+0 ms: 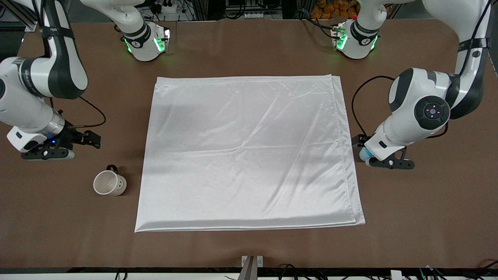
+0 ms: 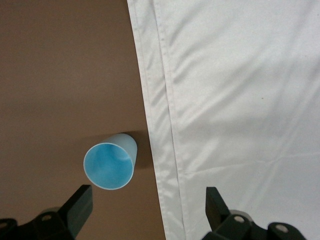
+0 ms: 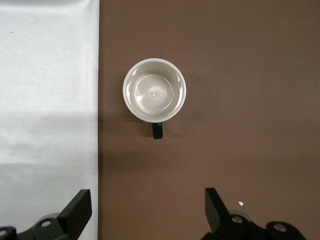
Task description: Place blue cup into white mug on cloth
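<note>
The left gripper (image 2: 145,212) hangs with its two dark fingers (image 2: 77,207) spread wide and nothing between them, over the bare brown table (image 1: 428,217) at the left arm's end, just beside the cloth's edge. Under it the blue cup (image 2: 111,162) stands upright on the table, mouth up and its brighter blue inside showing, close to the doubled hem of the cloth (image 2: 240,100) but apart from it. In the front view only a sliver of the blue cup (image 1: 364,154) peeks out beneath the left arm's wrist.

The right gripper (image 3: 145,212) is likewise spread and empty, held over the table at the right arm's end. The white mug (image 3: 154,90) stands upright on the bare table, empty, with its small black handle turned toward the gripper. In the front view the white mug (image 1: 109,182) sits just off the cloth's edge, with the right gripper (image 1: 68,146) above the table close by.

The cloth (image 1: 249,155) lies flat in the middle of the table, shiny white, creased, folded double, with no cup on it.
</note>
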You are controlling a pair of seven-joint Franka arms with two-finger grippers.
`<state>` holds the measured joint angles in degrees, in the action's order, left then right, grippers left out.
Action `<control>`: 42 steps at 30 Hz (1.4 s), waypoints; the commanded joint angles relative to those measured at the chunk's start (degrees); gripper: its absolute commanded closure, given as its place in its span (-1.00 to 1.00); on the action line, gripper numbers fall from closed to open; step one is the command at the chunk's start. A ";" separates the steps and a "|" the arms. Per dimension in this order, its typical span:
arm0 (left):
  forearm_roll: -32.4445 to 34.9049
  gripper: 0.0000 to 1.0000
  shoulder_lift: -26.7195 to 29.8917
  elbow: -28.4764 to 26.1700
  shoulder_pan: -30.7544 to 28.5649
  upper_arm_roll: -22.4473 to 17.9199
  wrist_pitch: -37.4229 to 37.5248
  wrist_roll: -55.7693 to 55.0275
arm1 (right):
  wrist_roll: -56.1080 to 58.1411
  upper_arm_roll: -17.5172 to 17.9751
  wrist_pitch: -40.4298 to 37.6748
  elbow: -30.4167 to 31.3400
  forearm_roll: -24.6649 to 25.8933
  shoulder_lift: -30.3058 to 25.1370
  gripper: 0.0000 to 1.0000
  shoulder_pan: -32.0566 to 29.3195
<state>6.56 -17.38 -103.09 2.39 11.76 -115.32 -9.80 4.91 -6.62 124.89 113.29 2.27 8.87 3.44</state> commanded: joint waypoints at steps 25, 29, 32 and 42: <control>1.79 -1.00 -3.80 -13.02 -3.36 -0.16 -19.68 -0.83 | 1.32 0.55 19.25 -0.61 -8.86 17.14 -0.94 -0.80; 1.79 -1.00 -5.03 -13.02 -3.36 -0.16 -19.85 -0.83 | 1.59 0.55 20.48 -0.61 -8.86 18.46 -0.92 -0.80; 1.79 -1.00 -5.47 -13.02 -3.44 -0.25 -19.94 -0.75 | 1.68 0.55 20.40 -0.96 -8.95 18.99 -0.85 -0.80; 1.79 -0.90 -6.79 -12.93 -4.50 -0.33 -20.12 -0.48 | 4.23 0.55 20.48 -2.63 -8.95 20.48 0.38 -0.71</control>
<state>6.75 -23.69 -116.00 -1.21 11.21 -134.74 -10.03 7.02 -6.24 145.44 112.77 -5.38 27.72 2.86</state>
